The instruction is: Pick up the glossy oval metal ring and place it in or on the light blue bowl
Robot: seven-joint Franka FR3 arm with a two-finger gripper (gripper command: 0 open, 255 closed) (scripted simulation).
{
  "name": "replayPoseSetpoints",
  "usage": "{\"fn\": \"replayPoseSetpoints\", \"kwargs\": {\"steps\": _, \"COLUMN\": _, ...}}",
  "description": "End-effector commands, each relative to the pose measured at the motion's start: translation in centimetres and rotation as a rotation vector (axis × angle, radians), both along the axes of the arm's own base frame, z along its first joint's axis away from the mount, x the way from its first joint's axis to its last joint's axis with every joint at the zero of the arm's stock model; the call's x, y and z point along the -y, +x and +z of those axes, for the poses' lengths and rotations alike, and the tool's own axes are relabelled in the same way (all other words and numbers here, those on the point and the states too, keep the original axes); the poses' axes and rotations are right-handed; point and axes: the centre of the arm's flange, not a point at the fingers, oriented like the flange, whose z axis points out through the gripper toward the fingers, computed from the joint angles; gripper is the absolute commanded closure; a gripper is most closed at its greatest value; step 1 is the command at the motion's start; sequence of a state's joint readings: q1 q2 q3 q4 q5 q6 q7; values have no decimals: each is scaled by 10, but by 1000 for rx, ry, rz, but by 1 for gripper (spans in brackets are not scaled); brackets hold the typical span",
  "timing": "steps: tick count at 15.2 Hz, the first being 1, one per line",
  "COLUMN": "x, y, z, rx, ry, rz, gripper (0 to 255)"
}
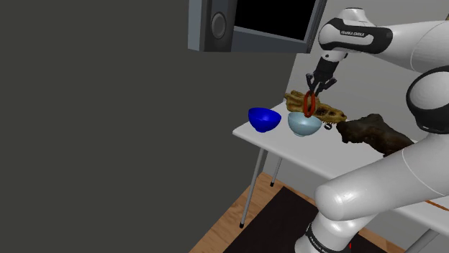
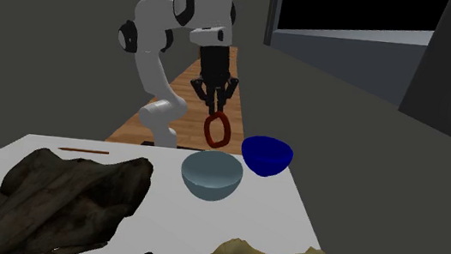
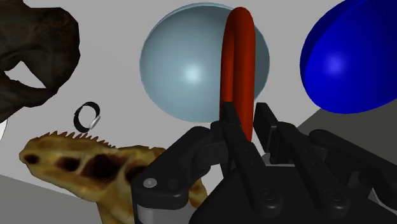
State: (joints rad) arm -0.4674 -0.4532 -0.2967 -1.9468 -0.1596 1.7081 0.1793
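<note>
The hand [image 2: 214,109] clasps the red oval ring [image 2: 216,130], hanging just above the light blue bowl [image 2: 209,185] on the table [image 2: 267,223]. Pickup looks done; lowering and release are left.

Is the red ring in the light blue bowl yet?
Not in. The ring hangs upright, clasped in the shut gripper above the empty light blue bowl.

Home room: grey wall [image 1: 108,108], white table [image 1: 282,143], wood floor [image 1: 223,224], dark rug [image 1: 282,215].

Glossy red oval ring [image 3: 238,57], upright in mid-air, seemingly over the pale blue-grey bowl [image 2: 210,177], mouth up
</note>
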Motion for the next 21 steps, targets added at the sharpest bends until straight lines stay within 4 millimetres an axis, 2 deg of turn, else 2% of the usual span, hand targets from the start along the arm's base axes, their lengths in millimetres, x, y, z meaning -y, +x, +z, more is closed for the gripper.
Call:
{"fn": "replayPoseSetpoints", "kwargs": {"steps": 1, "x": 0, "y": 0, "z": -10, "rx": 1, "ry": 0, "rz": 0, "gripper": 255}}
{"fn": "replayPoseSetpoints", "kwargs": {"steps": 6, "x": 0, "y": 0, "z": -36, "rx": 1, "ry": 0, "rz": 0, "gripper": 255}}
{"fn": "replayPoseSetpoints", "kwargs": {"steps": 14, "x": 0, "y": 0, "z": -36, "rx": 1, "ry": 0, "rz": 0, "gripper": 255}}
{"fn": "replayPoseSetpoints", "kwargs": {"steps": 15, "x": 0, "y": 0, "z": -36, "rx": 1, "ry": 0, "rz": 0, "gripper": 0}}
{"fn": "replayPoseSetpoints", "kwargs": {"steps": 20, "x": 0, "y": 0, "z": -36, "rx": 1, "ry": 0, "rz": 0, "gripper": 0}}
{"fn": "replayPoseSetpoints", "kwargs": {"steps": 21, "x": -2, "y": -1, "z": -23, "rx": 1, "ry": 0, "rz": 0, "gripper": 0}}
